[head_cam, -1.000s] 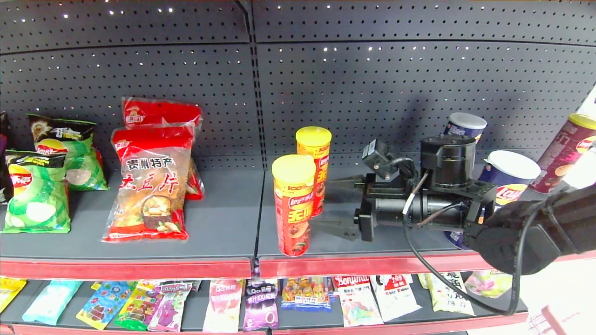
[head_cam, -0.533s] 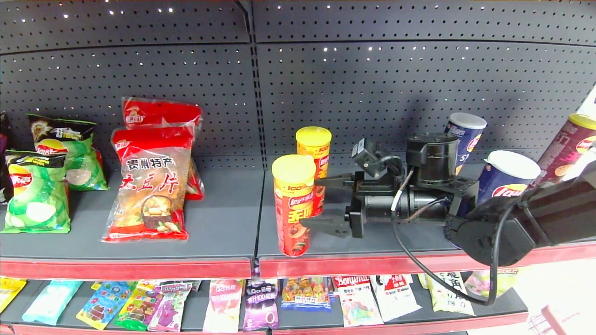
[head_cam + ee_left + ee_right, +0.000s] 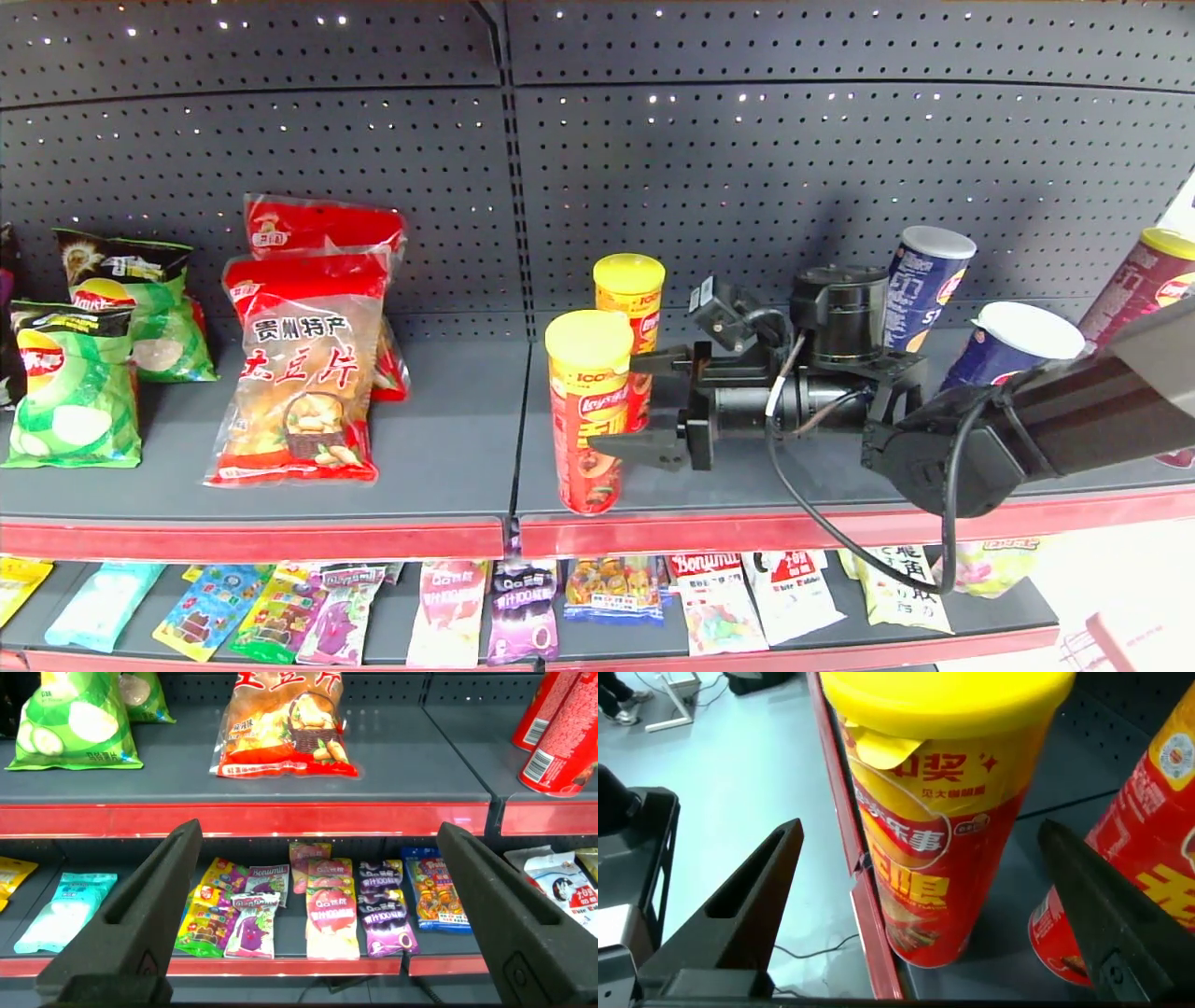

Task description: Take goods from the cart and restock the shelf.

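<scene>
- Risk: right hand [image 3: 618, 408], fingers spread around front can [image 3: 583, 373] and not pinching it; an off-centre close could tip it over the shelf [image 3: 448, 467] lip at its 6 o'clock.
- Second can [image 3: 629, 280] near at 1 o'clock; a nudge may topple it.
- Both cans are tall rigid cylinders with glossy red wrap and smooth yellow plastic caps.
- Left hand [image 3: 318, 831] spread, empty.

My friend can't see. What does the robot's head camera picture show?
The robot's right gripper, wide open, has one finger on each side of a red chip can with a yellow lid, at the front edge of a grey shelf. A matching can stands behind it, with snack bags to the left and blue cans to the right.
</scene>
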